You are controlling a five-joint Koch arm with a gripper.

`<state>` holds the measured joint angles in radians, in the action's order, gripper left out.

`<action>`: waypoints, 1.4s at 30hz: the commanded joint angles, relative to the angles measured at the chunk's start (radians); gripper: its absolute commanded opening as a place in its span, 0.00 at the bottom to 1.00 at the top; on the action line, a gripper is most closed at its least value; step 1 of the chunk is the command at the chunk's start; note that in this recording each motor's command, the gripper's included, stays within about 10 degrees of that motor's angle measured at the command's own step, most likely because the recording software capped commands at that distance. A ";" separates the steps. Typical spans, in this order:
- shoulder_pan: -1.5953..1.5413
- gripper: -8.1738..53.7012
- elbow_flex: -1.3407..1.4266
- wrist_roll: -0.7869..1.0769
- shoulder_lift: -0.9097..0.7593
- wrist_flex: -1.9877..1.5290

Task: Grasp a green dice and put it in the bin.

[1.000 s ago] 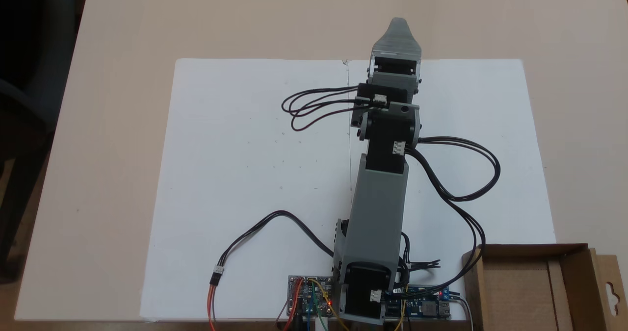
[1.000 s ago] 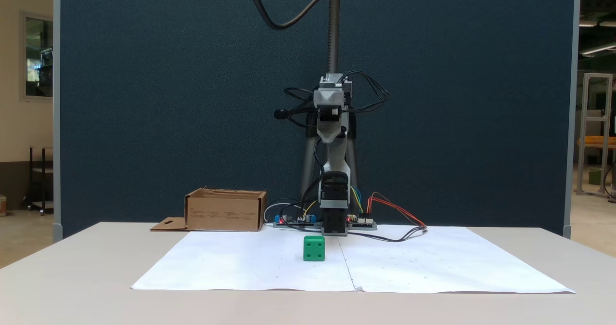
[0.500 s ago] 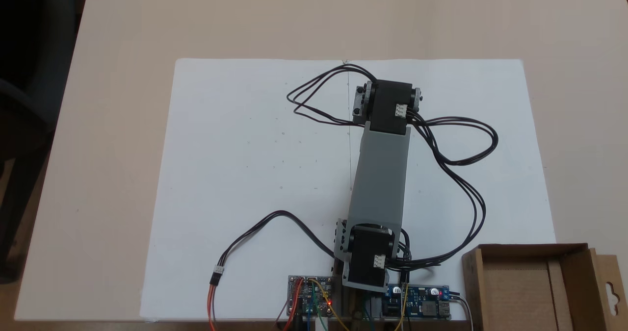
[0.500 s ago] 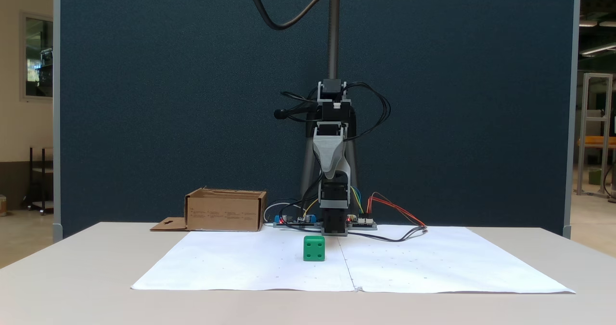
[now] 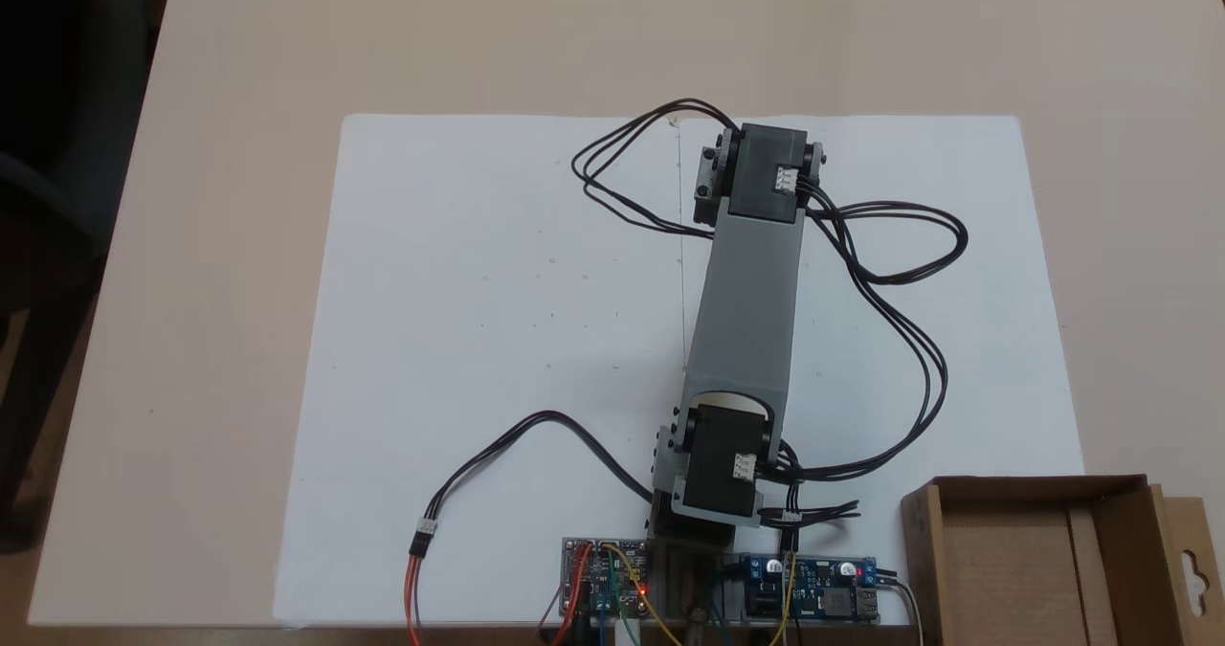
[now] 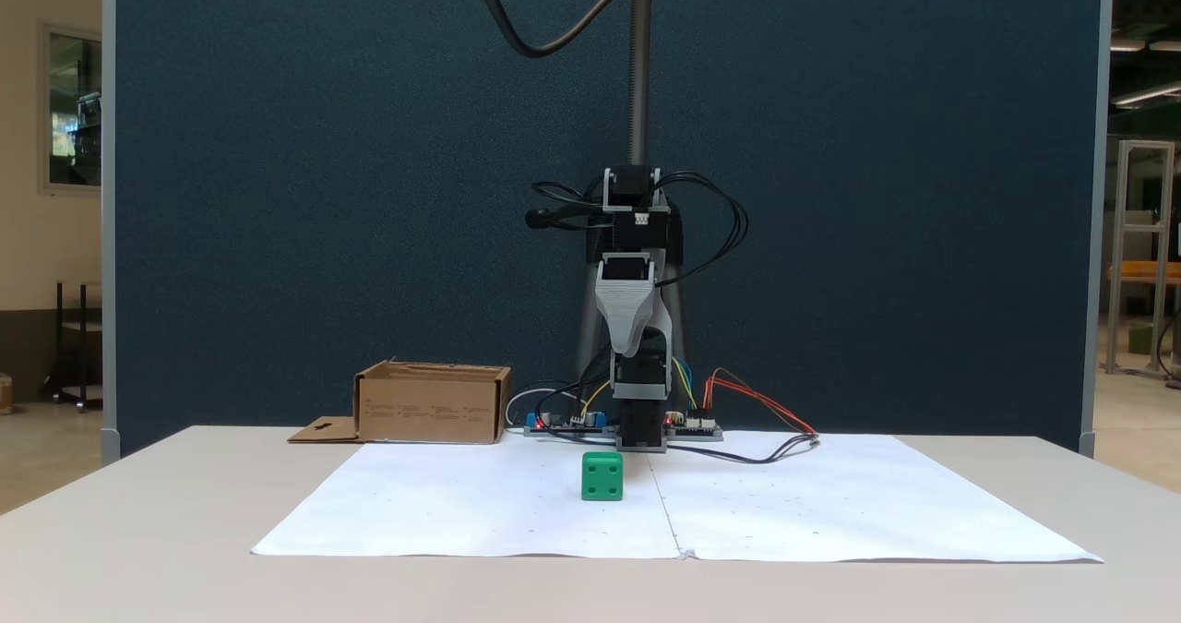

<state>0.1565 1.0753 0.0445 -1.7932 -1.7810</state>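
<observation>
The green dice [image 6: 602, 475] sits on the white paper just in front of the arm's base, its front face showing several pips. My gripper [image 6: 636, 350] hangs high above and slightly behind it, pointing down. Only one grey jaw faces the camera, so the gap between the jaws cannot be made out. Nothing is seen in the gripper. Seen from above, the grey arm link [image 5: 751, 311] stretches over the middle of the sheet. The brown cardboard bin [image 6: 432, 404] stands open-topped beside the base, at the bottom right from above [image 5: 1016, 541].
A white paper sheet [image 5: 478, 321] covers the table's centre. Circuit boards [image 5: 603, 574] and loose black cables [image 5: 900, 340] lie around the base. A metal pole [image 6: 638, 51] and a dark blue partition [image 6: 323, 189] stand behind the arm.
The gripper swung from pointing outward to pointing down and dropped lower. From above, the arm's far joint moved outward and the gripper slipped under the link. The dice stayed put.
</observation>
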 commanded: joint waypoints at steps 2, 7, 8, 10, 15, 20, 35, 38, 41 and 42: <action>0.011 0.89 -0.048 0.058 -0.009 -0.120; 0.052 0.89 -0.048 0.057 -0.005 -0.118; 0.064 0.89 -0.048 0.058 0.012 -0.115; 0.071 0.89 -0.048 0.069 0.035 -0.112; 0.114 0.89 -0.048 0.176 0.081 -0.103; 0.126 0.89 -0.048 0.225 0.114 -0.054; 0.126 0.88 -0.066 0.245 0.219 0.144; 0.126 0.88 -0.067 0.244 0.233 0.166; 0.124 0.87 -0.066 0.244 0.245 0.190; 0.123 0.87 -0.067 0.242 0.250 0.196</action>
<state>0.2761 1.0738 0.2163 -1.5340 -1.5984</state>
